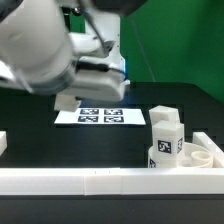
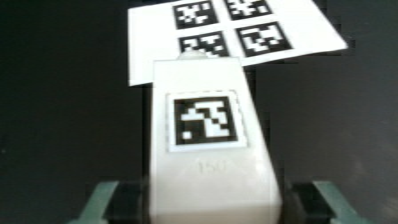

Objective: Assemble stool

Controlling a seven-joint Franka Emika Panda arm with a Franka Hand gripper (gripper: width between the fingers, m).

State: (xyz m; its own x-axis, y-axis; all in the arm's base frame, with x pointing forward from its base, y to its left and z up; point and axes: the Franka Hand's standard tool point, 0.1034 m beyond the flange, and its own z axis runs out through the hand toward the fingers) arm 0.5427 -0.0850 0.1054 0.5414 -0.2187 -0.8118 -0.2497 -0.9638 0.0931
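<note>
A white stool leg (image 2: 210, 130) with a black-and-white tag on its face fills the middle of the wrist view. My gripper (image 2: 215, 205) is shut on it, one teal finger (image 2: 112, 203) on each side. In the exterior view the gripper (image 1: 68, 98) hangs above the black table at the exterior view's left, and only the held leg's white end (image 1: 66, 102) shows under it. The round white seat (image 1: 203, 152) lies at the exterior view's right. A second tagged leg (image 1: 165, 135) stands upright at its left side. Whether that leg sits in a socket I cannot tell.
The marker board (image 1: 100, 116) lies flat on the table just beyond the held leg, and in the wrist view the marker board (image 2: 231, 40) sits past the leg's far end. A long white rail (image 1: 100, 180) runs along the front. A short white rail end (image 1: 3, 143) shows at the left edge.
</note>
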